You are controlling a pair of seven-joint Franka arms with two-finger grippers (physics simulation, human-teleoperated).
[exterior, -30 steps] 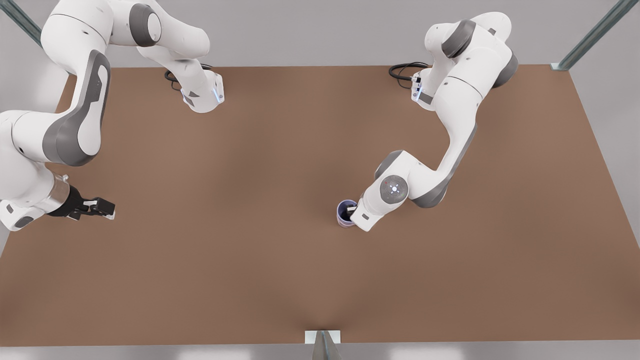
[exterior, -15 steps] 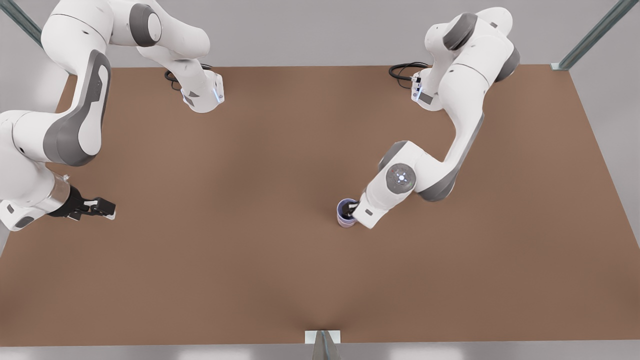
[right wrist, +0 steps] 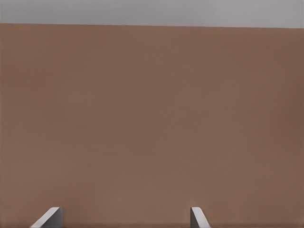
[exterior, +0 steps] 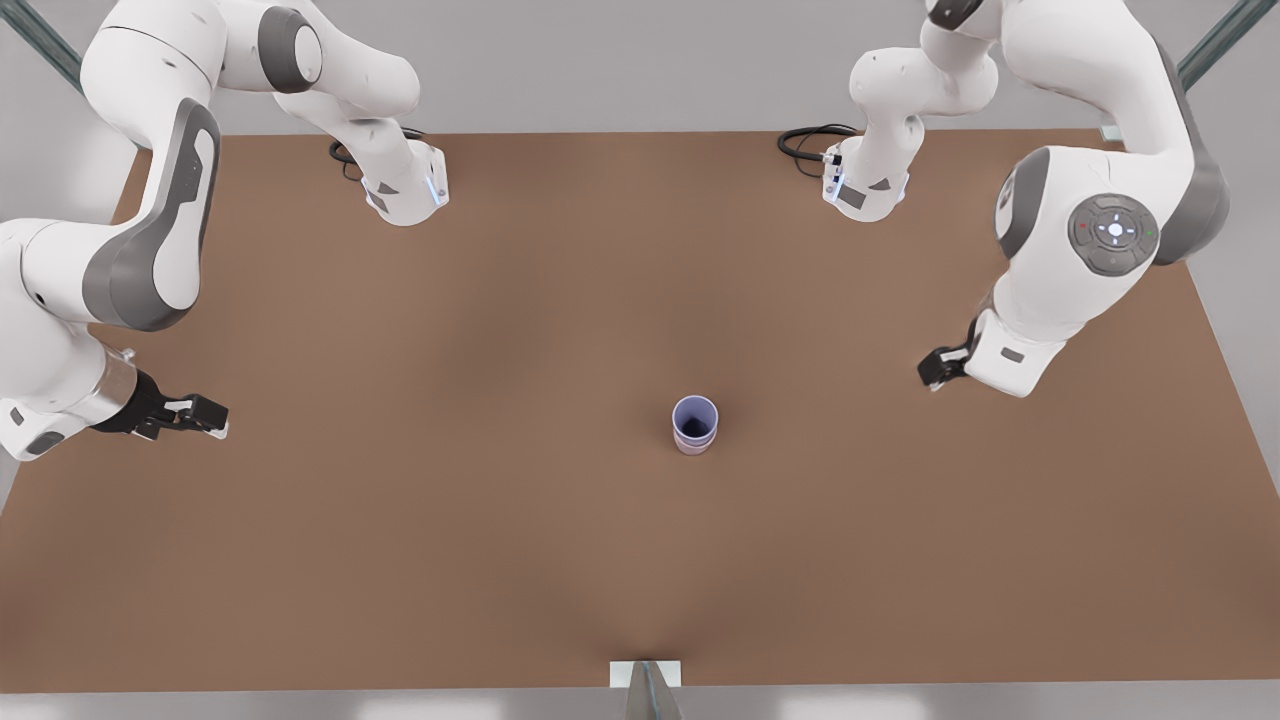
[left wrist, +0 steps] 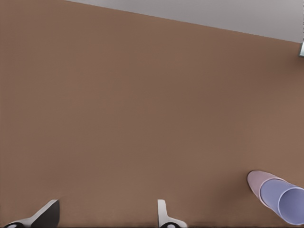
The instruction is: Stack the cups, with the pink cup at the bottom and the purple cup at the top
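Observation:
The purple cup [exterior: 695,414] sits nested in the pink cup [exterior: 692,447], upright, a little right of the table's middle in the front view. Nothing touches the stack. In the left wrist view the pink cup [left wrist: 258,181] and the purple cup [left wrist: 281,198] show as one stack off to the side of my left gripper [left wrist: 107,212], which is open and holds nothing. In the front view my left gripper [exterior: 932,370] hangs raised, well to the right of the stack. My right gripper [exterior: 205,414] waits open near the front view's left table edge, its open gripper [right wrist: 126,214] over bare table.
The brown table [exterior: 450,560] spreads wide around the stack. The two arm bases [exterior: 405,190] [exterior: 865,185] and their black cables stand along the far edge. A metal bracket [exterior: 645,675] stands at the middle of the near edge.
My left gripper let go of the purple cup, which stays nested in the pink cup. That arm rose and swung away to the front view's right. The right arm barely moved.

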